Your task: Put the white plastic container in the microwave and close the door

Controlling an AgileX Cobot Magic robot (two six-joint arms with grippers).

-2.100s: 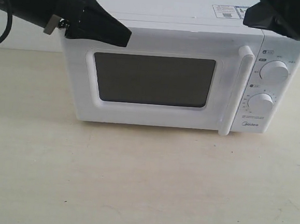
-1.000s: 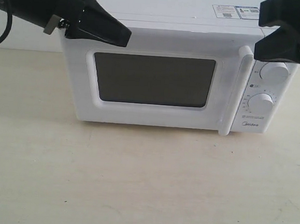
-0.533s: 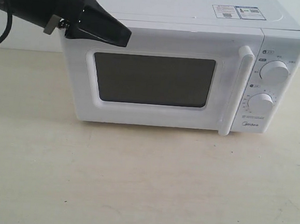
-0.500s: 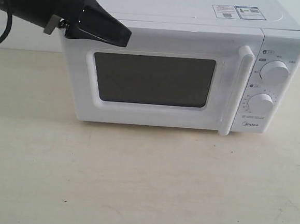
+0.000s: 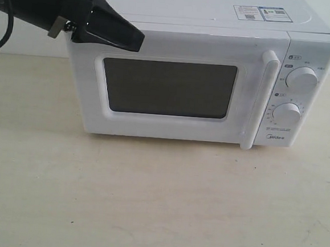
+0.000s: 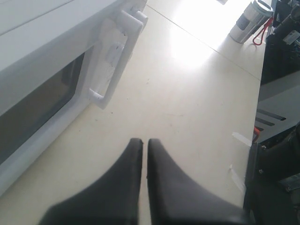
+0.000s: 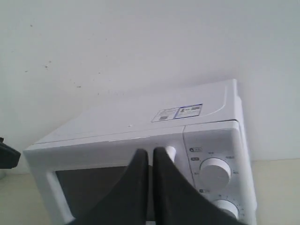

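Observation:
The white microwave stands on the table with its door shut and the vertical bar handle beside the two knobs. The white plastic container shows in no view. My left gripper hangs shut and empty in front of the microwave's upper left corner; the left wrist view has its fingertips over bare tabletop near the handle. My right gripper is shut and empty, out of the exterior view, facing the microwave near the handle's top.
The beige tabletop stretches in front of the microwave. Stickers lie on the microwave's top. Past the table edge in the left wrist view stand a grey canister and dark equipment.
My right gripper, which was at the microwave's upper right corner, has moved out of the exterior view to the right. The left arm and the door have not moved.

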